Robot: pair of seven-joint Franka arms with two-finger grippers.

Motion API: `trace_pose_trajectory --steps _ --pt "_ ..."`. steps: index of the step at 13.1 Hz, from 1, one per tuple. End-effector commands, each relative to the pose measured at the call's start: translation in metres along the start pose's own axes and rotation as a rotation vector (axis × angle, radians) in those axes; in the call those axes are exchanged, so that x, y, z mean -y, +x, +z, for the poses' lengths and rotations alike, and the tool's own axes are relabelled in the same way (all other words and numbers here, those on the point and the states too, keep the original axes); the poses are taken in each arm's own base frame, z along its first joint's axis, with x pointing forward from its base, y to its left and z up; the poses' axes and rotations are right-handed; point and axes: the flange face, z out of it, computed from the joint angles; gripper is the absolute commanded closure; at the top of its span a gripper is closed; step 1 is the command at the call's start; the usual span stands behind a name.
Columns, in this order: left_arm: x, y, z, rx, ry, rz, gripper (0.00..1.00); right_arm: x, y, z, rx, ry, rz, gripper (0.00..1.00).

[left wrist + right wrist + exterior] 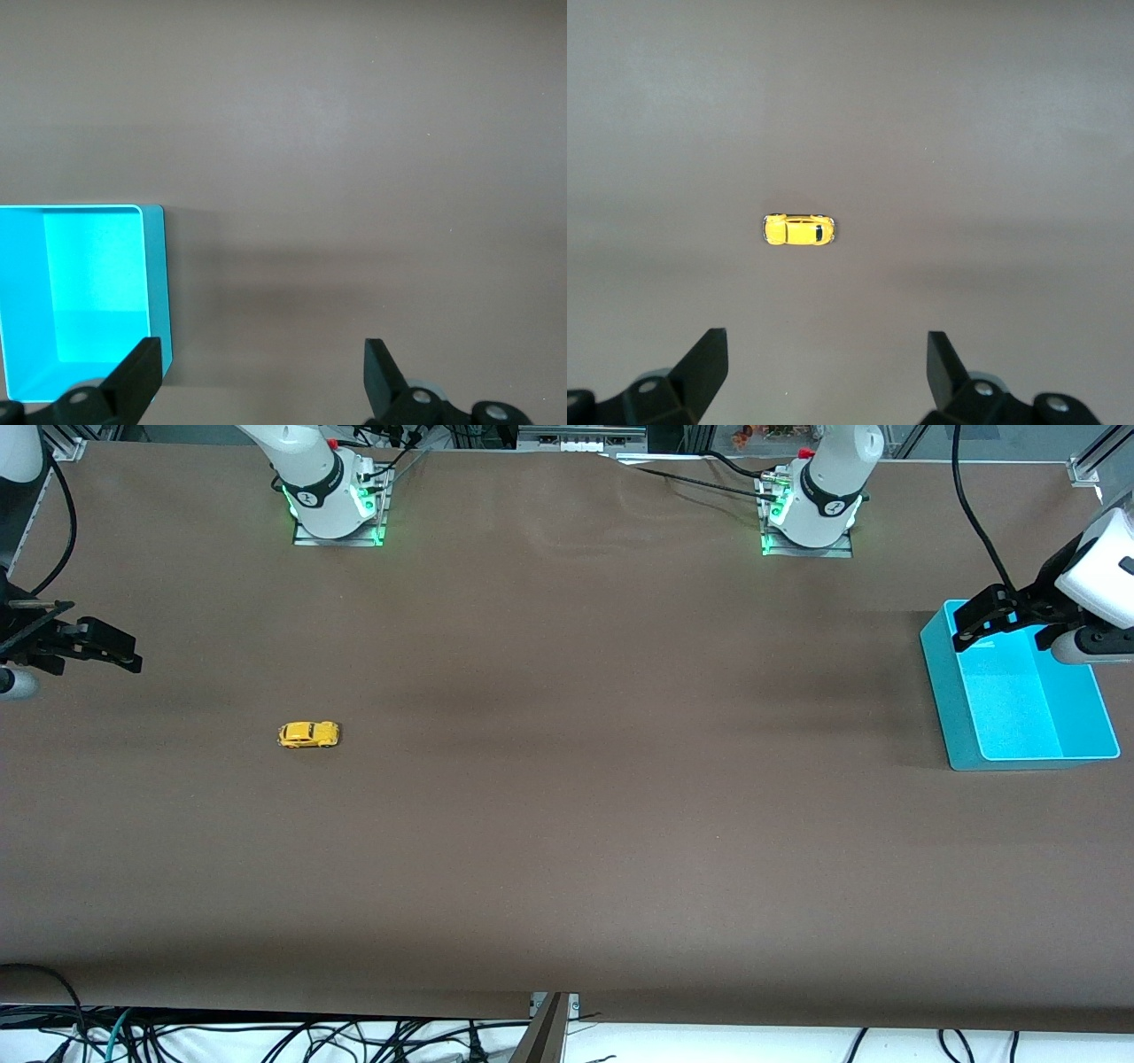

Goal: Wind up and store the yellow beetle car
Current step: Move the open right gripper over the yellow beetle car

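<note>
The yellow beetle car point(308, 734) stands alone on the brown table, toward the right arm's end. In the right wrist view the car point(798, 230) lies on the cloth well ahead of the fingers, untouched. My right gripper point(124, 651) hangs open and empty over the table's edge at that end, apart from the car; its jaws stand wide point(827, 341). My left gripper point(966, 627) is open and empty over the rim of the teal bin point(943, 682). The left wrist view shows the bin point(156, 283) beside one fingertip of that gripper point(261, 350).
The brown cloth covers the whole table between the car and the bin. Both arm bases point(337, 505) point(811, 514) stand along the edge farthest from the front camera. Cables point(354, 1041) hang below the near edge.
</note>
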Motion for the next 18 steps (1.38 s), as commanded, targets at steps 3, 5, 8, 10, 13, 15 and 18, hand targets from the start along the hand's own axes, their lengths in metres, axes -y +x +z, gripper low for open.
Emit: trace_pose_trajectory --steps 3,5,8,10,13,15,18 --pt "0.000 -0.003 -0.001 0.004 0.007 0.012 0.00 0.002 -0.002 -0.001 0.004 0.014 0.005 0.01" --pt "0.000 -0.003 -0.001 0.004 0.007 0.012 0.00 0.011 0.001 0.005 0.016 0.016 -0.007 0.01" --pt "0.000 -0.003 -0.002 0.002 0.005 0.012 0.00 0.055 0.010 0.018 0.045 0.013 -0.082 0.01" --pt "0.000 -0.003 -0.001 0.004 0.005 0.012 0.00 0.083 0.011 0.022 0.055 0.010 -0.130 0.01" --pt "0.000 -0.003 -0.002 0.002 0.007 0.012 0.00 0.120 0.019 0.055 0.134 0.000 -0.205 0.01" --pt "0.000 -0.003 -0.002 0.002 0.005 0.012 0.00 0.140 0.019 0.081 0.224 -0.002 -0.394 0.01" --pt "0.000 -0.003 -0.002 0.002 0.005 0.012 0.00 0.135 0.032 0.130 0.302 0.042 -0.665 0.01"
